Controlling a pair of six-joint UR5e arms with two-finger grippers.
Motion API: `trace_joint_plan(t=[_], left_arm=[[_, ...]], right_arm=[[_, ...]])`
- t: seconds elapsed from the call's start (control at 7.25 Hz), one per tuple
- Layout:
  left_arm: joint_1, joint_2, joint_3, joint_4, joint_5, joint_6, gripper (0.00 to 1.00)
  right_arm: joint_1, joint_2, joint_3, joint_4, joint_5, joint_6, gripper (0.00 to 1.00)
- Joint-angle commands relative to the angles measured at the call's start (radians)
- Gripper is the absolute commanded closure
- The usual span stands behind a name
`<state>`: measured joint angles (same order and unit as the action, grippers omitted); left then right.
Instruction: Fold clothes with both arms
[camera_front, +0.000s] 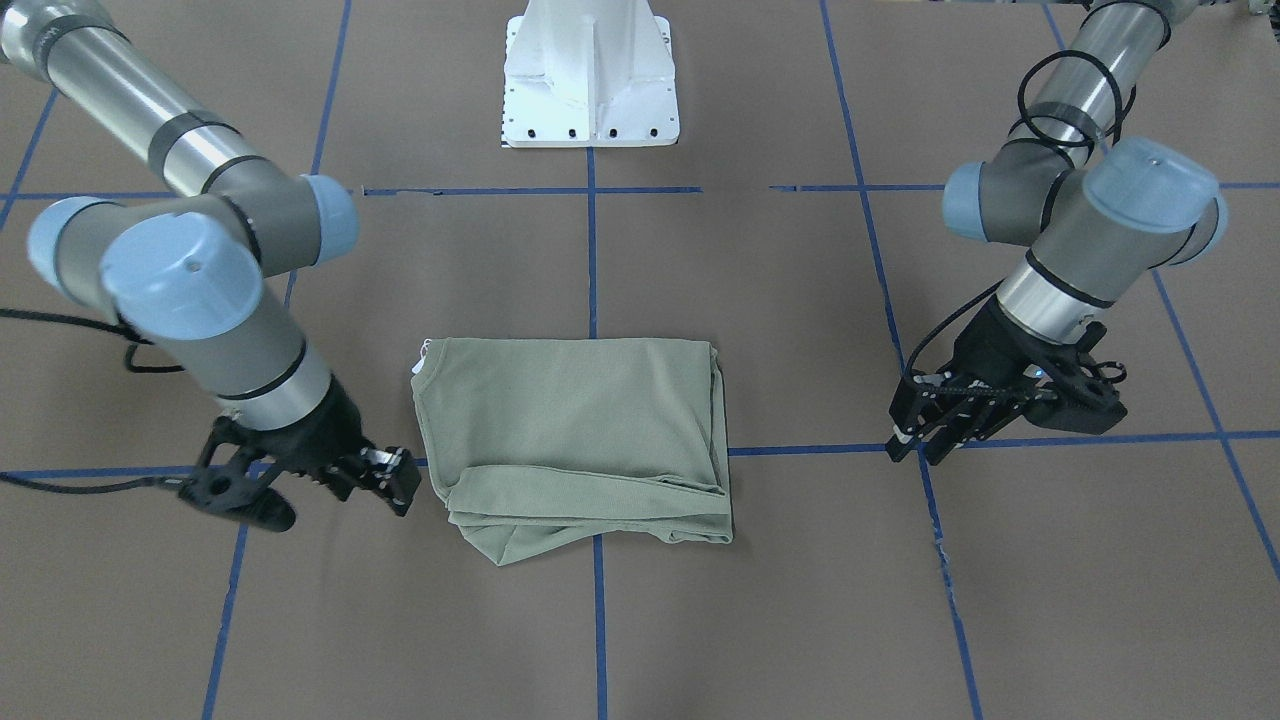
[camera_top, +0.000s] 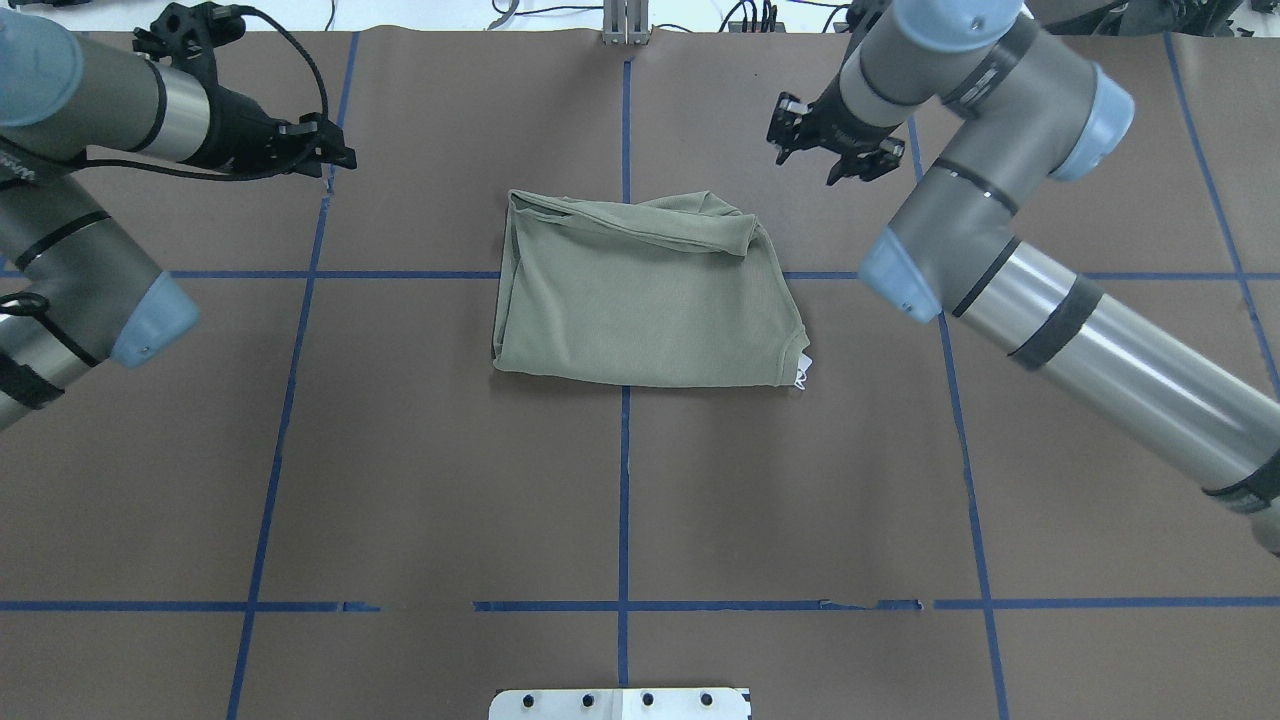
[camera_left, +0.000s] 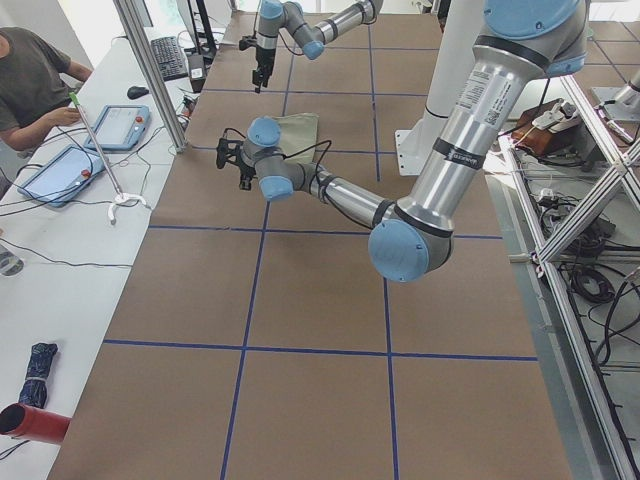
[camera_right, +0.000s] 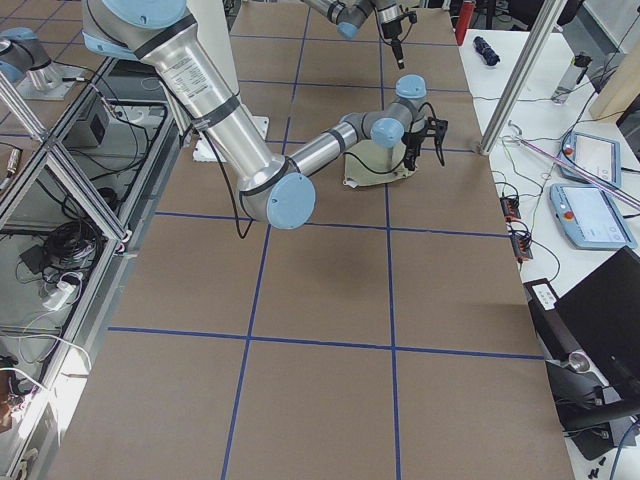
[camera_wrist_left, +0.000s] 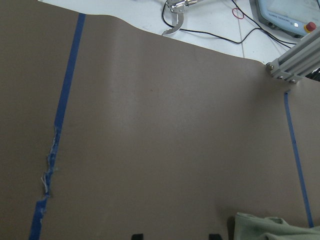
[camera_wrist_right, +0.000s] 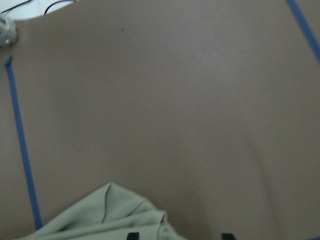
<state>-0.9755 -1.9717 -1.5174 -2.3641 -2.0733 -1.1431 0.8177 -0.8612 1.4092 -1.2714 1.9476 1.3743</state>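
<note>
The shirt is soft, matt, fine-ribbed knit cloth. The bench wears matt brown paper crossed by smoother blue tape, frayed in one spot. The right arm and left arm show glossy metal tubes, matt grey joints and, probably, plastic light-blue caps.

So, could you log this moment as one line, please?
sage-green knit shirt: folded, flat on brown table | left claw: open, empty, off shirt | right claw: open, empty, off shirt

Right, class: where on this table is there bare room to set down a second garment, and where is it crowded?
Free: the wide stretch of table between the shirt and the white pedestal base. Crowded: either side of the shirt's far edge, where the left tool and the right tool hang.
</note>
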Motion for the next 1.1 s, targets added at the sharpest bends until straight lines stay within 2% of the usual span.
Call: trace_joint_plan(t=[0.0, 0.28, 0.69, 0.97], left_arm=[[-0.044, 0.057, -0.040, 0.005, -0.043, 0.062, 0.47], [-0.048, 0.059, -0.040, 0.006, -0.050, 0.060, 0.47], [-0.048, 0.057, -0.044, 0.006, -0.047, 0.059, 0.47], [-0.048, 0.060, -0.049, 0.005, -0.047, 0.059, 0.47]], right_arm=[[-0.153, 0.066, 0.016, -0.028, -0.143, 0.113, 1.00], [-0.181, 0.167, -0.115, -0.022, -0.171, 0.106, 1.00], [-0.219, 0.201, -0.194, -0.017, -0.216, 0.095, 1.00], [-0.227, 0.261, -0.309, 0.000, -0.234, 0.088, 1.00]])
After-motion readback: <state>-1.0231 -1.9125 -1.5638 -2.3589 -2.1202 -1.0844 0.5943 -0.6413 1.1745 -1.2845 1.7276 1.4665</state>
